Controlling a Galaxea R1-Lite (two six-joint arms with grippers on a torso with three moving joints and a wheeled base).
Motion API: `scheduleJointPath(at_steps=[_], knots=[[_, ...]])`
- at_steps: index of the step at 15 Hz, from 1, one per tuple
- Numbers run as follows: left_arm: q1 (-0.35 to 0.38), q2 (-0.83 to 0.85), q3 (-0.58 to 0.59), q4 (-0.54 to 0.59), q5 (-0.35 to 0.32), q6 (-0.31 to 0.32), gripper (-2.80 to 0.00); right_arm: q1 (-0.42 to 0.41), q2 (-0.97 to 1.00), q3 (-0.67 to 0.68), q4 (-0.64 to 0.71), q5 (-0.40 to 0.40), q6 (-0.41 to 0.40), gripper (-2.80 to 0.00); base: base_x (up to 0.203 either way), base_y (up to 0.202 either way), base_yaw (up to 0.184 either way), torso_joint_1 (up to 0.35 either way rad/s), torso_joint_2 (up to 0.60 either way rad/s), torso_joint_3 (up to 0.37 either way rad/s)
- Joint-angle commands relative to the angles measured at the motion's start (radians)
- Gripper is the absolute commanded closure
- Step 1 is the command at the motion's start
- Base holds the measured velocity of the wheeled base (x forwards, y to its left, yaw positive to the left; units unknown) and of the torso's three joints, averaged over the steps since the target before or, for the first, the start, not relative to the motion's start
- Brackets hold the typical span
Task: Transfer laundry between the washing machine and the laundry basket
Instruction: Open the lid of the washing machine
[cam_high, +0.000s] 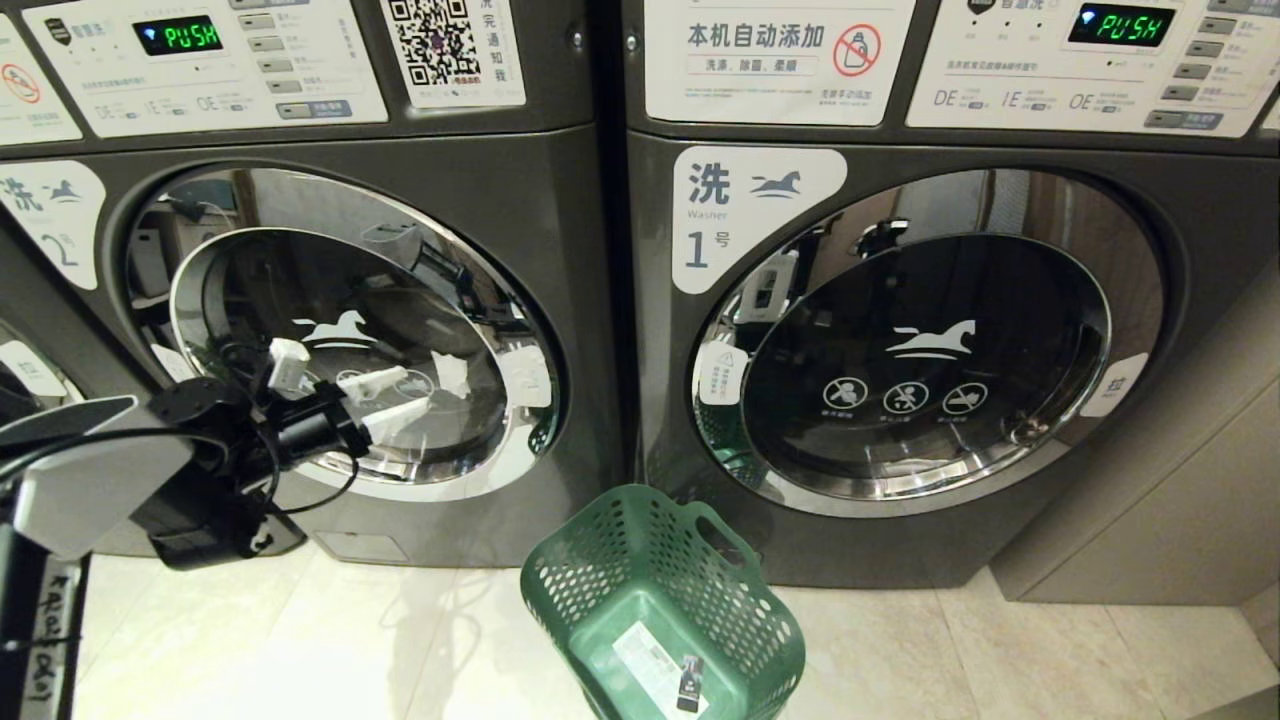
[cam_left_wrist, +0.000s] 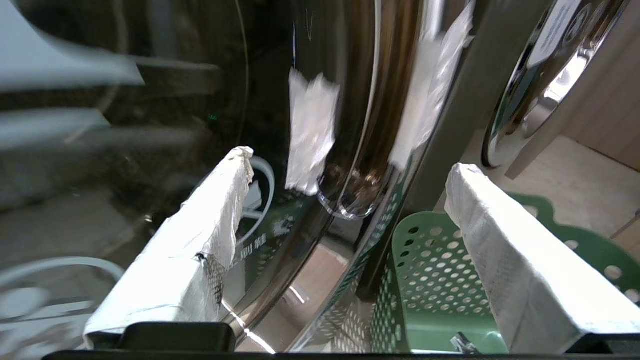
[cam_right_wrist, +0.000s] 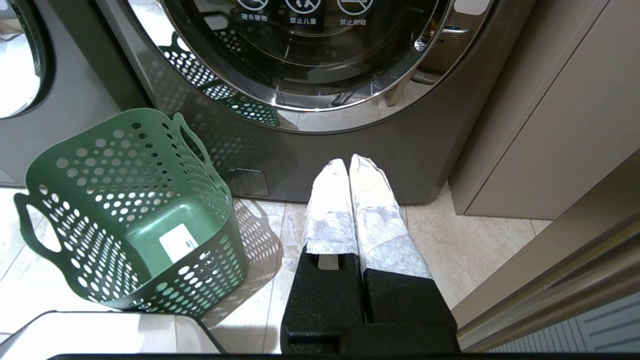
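The washing machine (cam_high: 400, 270) marked 2 stands at the left, its round chrome-rimmed door closed. My left gripper (cam_high: 418, 390) is open in front of the lower part of that door, with nothing between its white-wrapped fingers (cam_left_wrist: 210, 225). In the left wrist view the left gripper (cam_left_wrist: 350, 161) faces the chrome door rim (cam_left_wrist: 360, 100). The green laundry basket (cam_high: 590, 570) sits on the floor between the two washers, holding only a white label and a small black tag. The laundry is out of view. My right gripper (cam_right_wrist: 347, 162) is shut, low over the floor beside the laundry basket (cam_right_wrist: 125, 165).
The alike washer marked 1 (cam_high: 920, 350) stands to the right with its door closed. A beige cabinet (cam_high: 1150, 520) flanks it on the far right. The floor is pale tile (cam_high: 350, 640).
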Motion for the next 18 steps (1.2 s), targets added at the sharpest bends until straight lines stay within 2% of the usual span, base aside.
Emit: scheduleJointPath(at_steps=[1, 3, 4, 5, 7, 8, 9, 10, 11, 13, 16, 17, 18], knots=[[0.031, -0.231, 0.156, -0.009, -0.006, -0.002, -2.80, 0.001, 0.001, 0.000, 0.000, 0.000, 0.000, 0.00, 0.000, 0.000, 0.000, 0.000, 0.00, 0.000], [0.102, -0.506, 0.368, -0.009, -0.007, -0.017, -2.80, 0.001, 0.001, 0.000, 0.000, 0.000, 0.000, 0.00, 0.000, 0.000, 0.000, 0.000, 0.00, 0.000], [0.168, -0.654, 0.461, -0.009, -0.008, -0.037, -2.80, 0.001, 0.001, 0.000, 0.000, 0.000, 0.000, 0.00, 0.000, 0.000, 0.000, 0.000, 0.00, 0.000], [0.269, -0.795, 0.534, -0.009, -0.008, -0.076, -2.80, 0.001, 0.001, 0.000, 0.000, 0.000, 0.000, 0.00, 0.000, 0.000, 0.000, 0.000, 0.00, 0.000], [0.568, -0.976, 0.636, -0.009, -0.005, -0.202, -2.80, 0.001, 0.001, 0.000, 0.000, 0.000, 0.000, 0.00, 0.000, 0.000, 0.000, 0.000, 0.00, 0.000], [0.711, -1.040, 0.684, -0.008, 0.000, -0.287, -2.80, 0.001, 0.001, 0.000, 0.000, 0.000, 0.000, 0.00, 0.000, 0.000, 0.000, 0.000, 0.00, 0.000], [0.809, -1.091, 0.724, -0.006, 0.004, -0.360, -2.80, 0.001, 0.001, 0.000, 0.000, 0.000, 0.000, 0.00, 0.000, 0.000, 0.000, 0.000, 0.00, 0.000], [0.868, -1.116, 0.748, -0.006, 0.006, -0.415, -2.80, 0.001, 0.001, 0.000, 0.000, 0.000, 0.000, 0.00, 0.000, 0.000, 0.000, 0.000, 0.00, 0.000], [0.888, -1.119, 0.765, -0.007, 0.006, -0.456, -2.80, 0.001, 0.001, 0.000, 0.000, 0.000, 0.000, 0.00, 0.000, 0.000, 0.000, 0.000, 0.00, 0.000], [0.817, -1.082, 0.779, -0.008, -0.003, -0.482, -2.80, 0.001, 0.001, 0.000, 0.000, 0.000, 0.000, 0.00, 0.000, 0.000, 0.000, 0.000, 0.00, 0.000], [0.556, -0.929, 0.775, -0.008, -0.007, -0.467, -2.80, 0.001, 0.001, 0.000, 0.000, 0.000, 0.000, 0.00, 0.000, 0.000, 0.000, 0.000, 0.00, 0.000], [0.489, -0.858, 0.770, -0.008, -0.007, -0.433, -2.80, 0.001, 0.001, 0.000, 0.000, 0.000, 0.000, 0.00, 0.000, 0.000, 0.000, 0.000, 0.00, 0.000], [0.415, -0.758, 0.760, -0.008, -0.008, -0.369, -2.80, 0.001, 0.001, 0.000, 0.000, 0.000, 0.000, 0.00, 0.000, 0.000, 0.000, 0.000, 0.00, 0.000]])
